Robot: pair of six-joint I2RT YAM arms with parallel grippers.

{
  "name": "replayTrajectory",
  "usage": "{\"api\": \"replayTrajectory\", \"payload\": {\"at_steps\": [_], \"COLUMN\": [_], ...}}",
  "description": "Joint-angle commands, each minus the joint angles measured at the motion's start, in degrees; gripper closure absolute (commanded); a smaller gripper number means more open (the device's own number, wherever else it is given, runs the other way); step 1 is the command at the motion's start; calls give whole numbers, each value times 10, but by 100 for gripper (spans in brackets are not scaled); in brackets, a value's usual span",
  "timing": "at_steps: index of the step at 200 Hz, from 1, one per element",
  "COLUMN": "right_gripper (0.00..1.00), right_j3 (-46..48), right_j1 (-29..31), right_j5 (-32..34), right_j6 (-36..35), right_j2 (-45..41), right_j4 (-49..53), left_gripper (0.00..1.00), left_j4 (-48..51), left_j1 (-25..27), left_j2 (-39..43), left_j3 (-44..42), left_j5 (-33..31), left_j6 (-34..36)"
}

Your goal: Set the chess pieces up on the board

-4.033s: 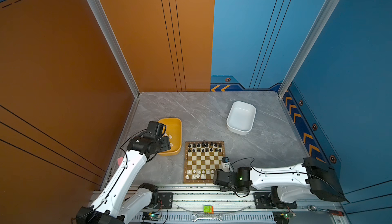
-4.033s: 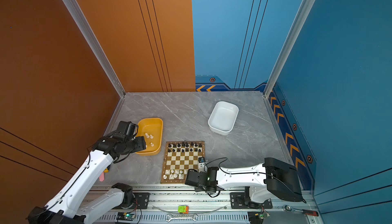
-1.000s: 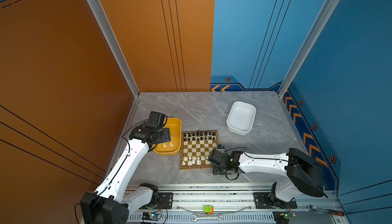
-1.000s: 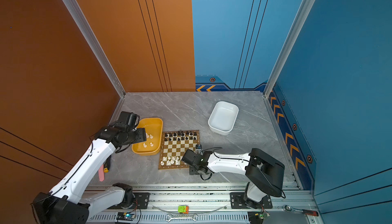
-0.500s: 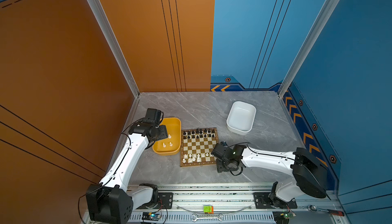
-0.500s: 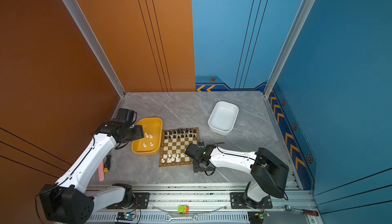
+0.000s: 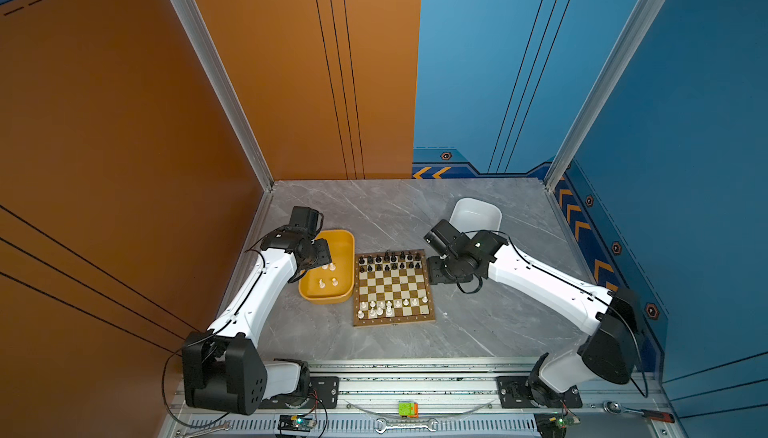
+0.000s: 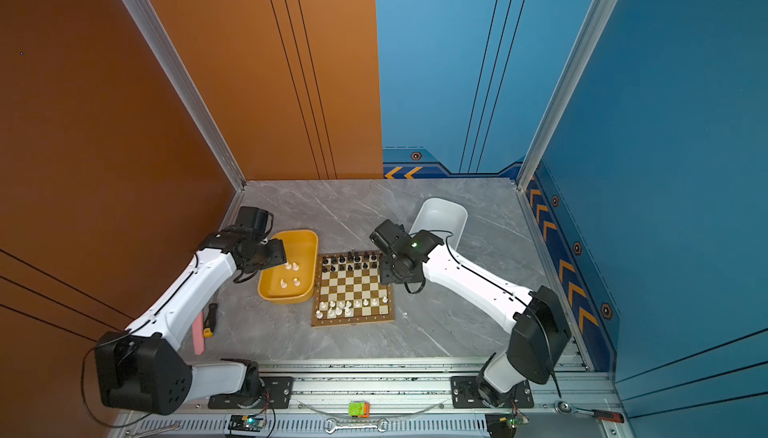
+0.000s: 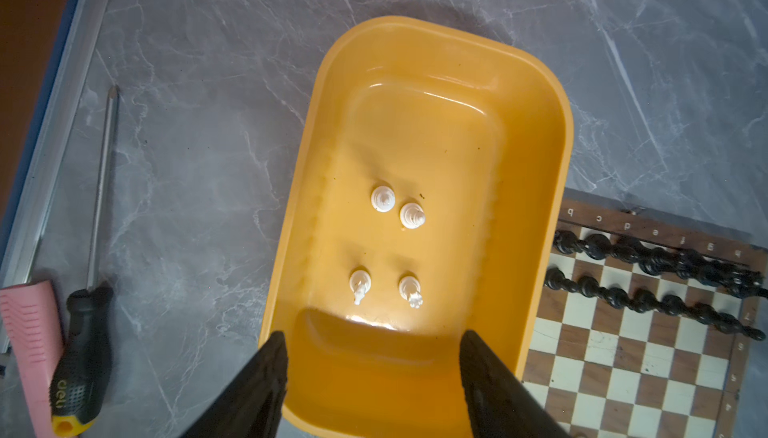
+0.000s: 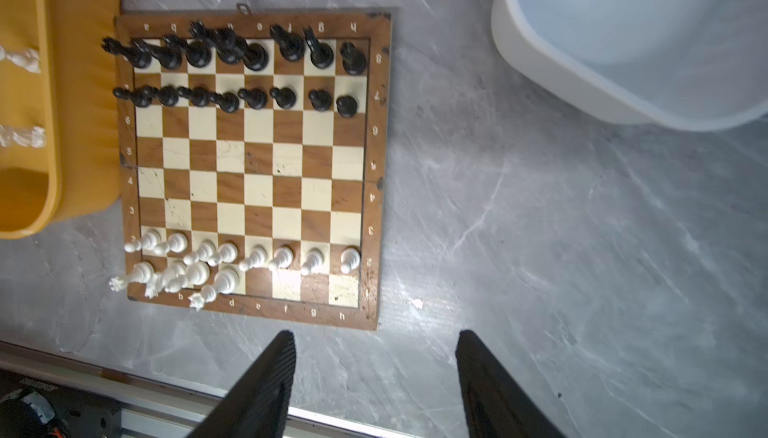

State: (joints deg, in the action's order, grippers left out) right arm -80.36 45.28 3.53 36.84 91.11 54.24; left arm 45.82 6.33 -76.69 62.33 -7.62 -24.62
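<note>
White links (image 7: 257, 292) join black joint housings (image 7: 224, 373), with looping black cables (image 7: 468, 292).

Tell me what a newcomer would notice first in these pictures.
The chessboard sits in the middle, black pieces filling its two far rows, while the white side's nearest row is half bare. On its left, a yellow tub holds four more white pieces.

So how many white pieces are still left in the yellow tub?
4. The white pieces all sit on the floor of the yellow tub: two close together on its far side, two wider apart nearer the robot. None seem hidden.
</note>
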Motion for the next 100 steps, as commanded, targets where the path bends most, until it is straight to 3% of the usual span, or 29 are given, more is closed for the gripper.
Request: {"api": "replayTrajectory", "payload": {"at_steps": [1,30,50,83,90,100], "right_gripper": [36,35,31,28,16,12], "right_j3": [-56,-137,-178,-176,-176,-176], "right_j1": [-24,-69,-78,-102,-106,-109], "right_j5": [-38,-90,-89,-102,-107,-110], "right_j6": [-70,-103,-137,-160,-160,-158], "right_j2": [43,103,128,129,130,129], "right_j4": [34,36,54,56,57,57], "left_gripper": [36,38,43,48,49,50], "left_j4": [-3,-3,-3,5,10,13], "left_j1": [4,3,3,0,-1,-2], "left_j2": [-31,-73,-110,-160,-167,-176], "left_j3": [11,32,58,98,104,110], "left_j5": [-6,-12,-15,-15,-15,-13], "left_j6": [-19,-45,-53,-45,-44,-39]}}
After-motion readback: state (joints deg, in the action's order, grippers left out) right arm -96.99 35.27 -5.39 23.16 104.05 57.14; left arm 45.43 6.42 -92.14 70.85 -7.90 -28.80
